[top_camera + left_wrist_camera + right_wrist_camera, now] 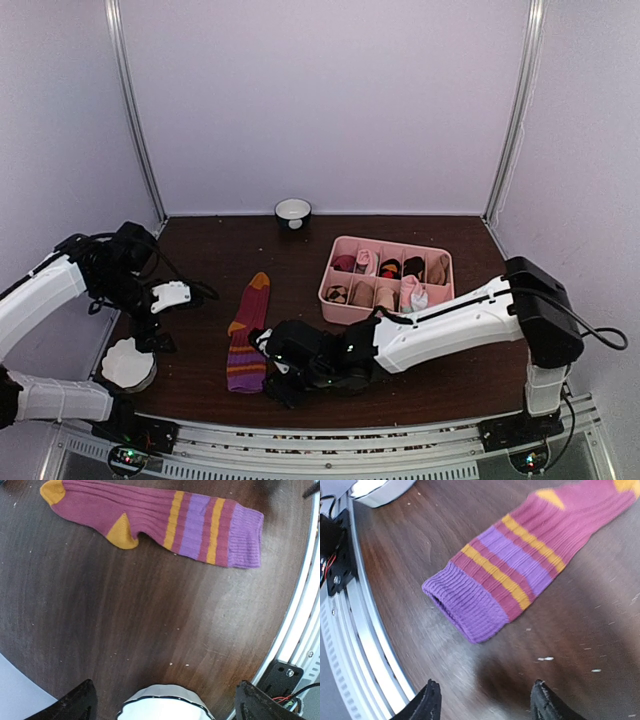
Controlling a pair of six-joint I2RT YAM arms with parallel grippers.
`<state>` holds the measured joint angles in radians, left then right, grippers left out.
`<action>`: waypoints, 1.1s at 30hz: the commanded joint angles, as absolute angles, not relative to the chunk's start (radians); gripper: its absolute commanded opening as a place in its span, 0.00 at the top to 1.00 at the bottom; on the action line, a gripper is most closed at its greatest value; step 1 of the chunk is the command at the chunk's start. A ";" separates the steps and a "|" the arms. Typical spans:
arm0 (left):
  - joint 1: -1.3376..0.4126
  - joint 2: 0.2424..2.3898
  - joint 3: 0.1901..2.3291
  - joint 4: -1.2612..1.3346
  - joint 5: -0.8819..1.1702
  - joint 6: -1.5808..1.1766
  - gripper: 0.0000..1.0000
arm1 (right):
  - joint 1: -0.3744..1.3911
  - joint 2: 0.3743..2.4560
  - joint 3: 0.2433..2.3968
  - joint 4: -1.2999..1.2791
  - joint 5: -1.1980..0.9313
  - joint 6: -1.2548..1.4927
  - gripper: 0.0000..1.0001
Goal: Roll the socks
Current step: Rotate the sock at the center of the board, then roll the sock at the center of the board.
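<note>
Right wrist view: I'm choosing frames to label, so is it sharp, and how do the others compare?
Right wrist view: slightly smeared, the sock soft in its ribs, a dark shadow on the table ahead of the right gripper. Left wrist view: crisp, ribs readable, mild sheen on the wood. Top external view: sharp but dim, that gripper merging with the dark tabletop.

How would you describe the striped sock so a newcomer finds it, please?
On the dark wooden table, look left of the pink divided plastic tray. There a dark red knitted sock lies flat, purple cuff at the near end. Unlike the tray's rolled socks, it is unrolled, orange at heel and toe.
</note>
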<state>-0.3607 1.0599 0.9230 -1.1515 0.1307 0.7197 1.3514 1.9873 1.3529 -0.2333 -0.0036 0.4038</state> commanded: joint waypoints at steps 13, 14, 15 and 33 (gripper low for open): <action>-0.359 0.925 0.820 -1.296 0.222 0.868 0.02 | 1.379 1.890 1.182 0.012 0.077 -0.323 0.46; -0.359 0.920 0.823 -1.300 0.236 0.872 0.02 | 1.387 1.905 1.190 0.018 0.077 -0.356 0.47; -0.359 0.915 0.825 -1.301 0.249 0.875 0.02 | 1.393 1.922 1.194 0.029 0.080 -0.393 0.49; -0.357 1.117 0.964 -1.354 0.331 0.900 0.02 | 1.407 2.132 1.241 0.193 0.206 -0.923 0.64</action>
